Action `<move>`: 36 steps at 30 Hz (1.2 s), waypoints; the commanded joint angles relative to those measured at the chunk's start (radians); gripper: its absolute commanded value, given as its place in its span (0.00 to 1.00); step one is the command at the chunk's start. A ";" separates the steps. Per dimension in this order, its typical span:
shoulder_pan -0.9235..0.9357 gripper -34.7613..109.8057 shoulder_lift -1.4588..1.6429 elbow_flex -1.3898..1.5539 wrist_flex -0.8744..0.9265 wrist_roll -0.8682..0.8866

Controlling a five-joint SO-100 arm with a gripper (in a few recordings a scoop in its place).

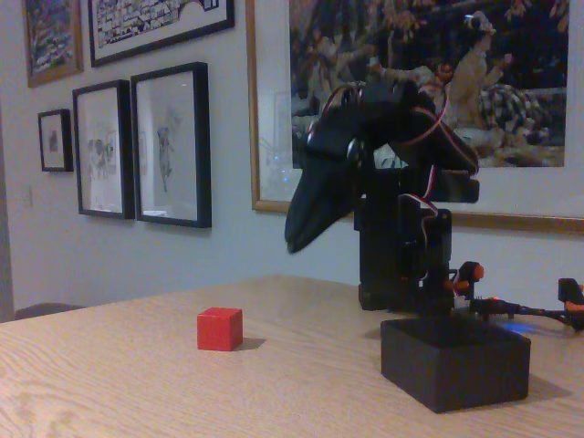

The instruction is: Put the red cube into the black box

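Framed pictures hang behind a wood table (137,383). From the box (454,362), the cube (220,328) sits alone at nine o'clock, waiting. High up, the gripper (301,239) holds nothing; I cannot tell whether it is open.

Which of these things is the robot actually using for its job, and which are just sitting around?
Part of the job: red cube, black box, gripper.
Just around: framed pictures on the wall, orange clamps behind the box, wooden table.
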 commanded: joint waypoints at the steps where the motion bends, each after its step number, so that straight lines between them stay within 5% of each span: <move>1: -0.002 0.28 -0.110 -0.104 0.008 0.023; 10: -0.008 0.29 -0.581 -0.310 -0.064 0.000; 16: -0.067 0.29 -0.954 -0.609 0.043 0.058; 36: -0.202 0.37 -1.273 -0.699 0.084 0.393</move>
